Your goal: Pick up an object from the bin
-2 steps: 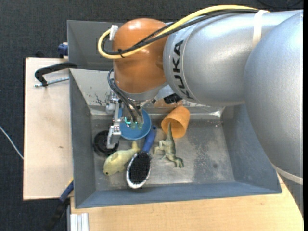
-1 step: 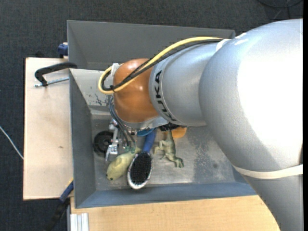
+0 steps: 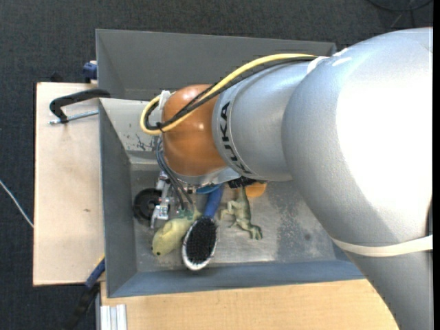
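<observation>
Near the bin's front-left corner, the gripper hangs between a black round object and a pale yellow-green toy; open or clenched, I cannot tell. A black hairbrush and green toy dinosaur lie just beside that toy.

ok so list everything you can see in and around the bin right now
hairbrush: one, black bristles in a white rim, seemingly a blue handle, by the bin's front wall
soft lump: one, pale yellow-green, just left of the hairbrush
round thing: one, black, near the left wall, kind unclear
toy dinosaur: one, green, right of the hairbrush
orange thing: one, partly hidden under the arm
bin: one, grey metal
arm: one, silver, orange wrist cover, yellow cable, from the right
gripper: one, metal, above the soft lump
</observation>
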`<state>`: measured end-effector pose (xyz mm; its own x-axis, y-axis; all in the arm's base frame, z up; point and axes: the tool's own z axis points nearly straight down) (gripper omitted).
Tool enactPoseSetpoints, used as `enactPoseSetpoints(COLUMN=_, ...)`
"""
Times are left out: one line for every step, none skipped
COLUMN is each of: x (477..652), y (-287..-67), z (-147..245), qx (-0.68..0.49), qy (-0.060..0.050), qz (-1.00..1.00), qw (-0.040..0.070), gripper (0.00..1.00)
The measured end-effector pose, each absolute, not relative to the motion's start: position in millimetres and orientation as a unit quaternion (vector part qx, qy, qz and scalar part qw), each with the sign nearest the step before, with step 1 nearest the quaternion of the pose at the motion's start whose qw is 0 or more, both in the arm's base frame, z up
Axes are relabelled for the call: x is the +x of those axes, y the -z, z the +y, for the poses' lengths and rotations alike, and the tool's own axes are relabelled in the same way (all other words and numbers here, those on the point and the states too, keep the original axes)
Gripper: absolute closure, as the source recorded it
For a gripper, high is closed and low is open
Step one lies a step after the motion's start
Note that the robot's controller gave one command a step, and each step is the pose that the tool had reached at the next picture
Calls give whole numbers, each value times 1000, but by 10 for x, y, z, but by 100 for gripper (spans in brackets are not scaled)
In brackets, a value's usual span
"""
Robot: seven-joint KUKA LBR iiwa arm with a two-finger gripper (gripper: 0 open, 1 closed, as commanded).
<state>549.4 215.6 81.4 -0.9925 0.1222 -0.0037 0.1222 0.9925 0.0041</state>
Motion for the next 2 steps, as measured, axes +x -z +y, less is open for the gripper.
enactPoseSetpoints(x=5660, y=-1367, z=2214, qx=54, qy=-3, qz=999, qw=5, gripper=100)
enactPoseSetpoints(x=5757, y=-2475, z=2138, qx=55, qy=-3, qz=998, qw=6, gripper=100)
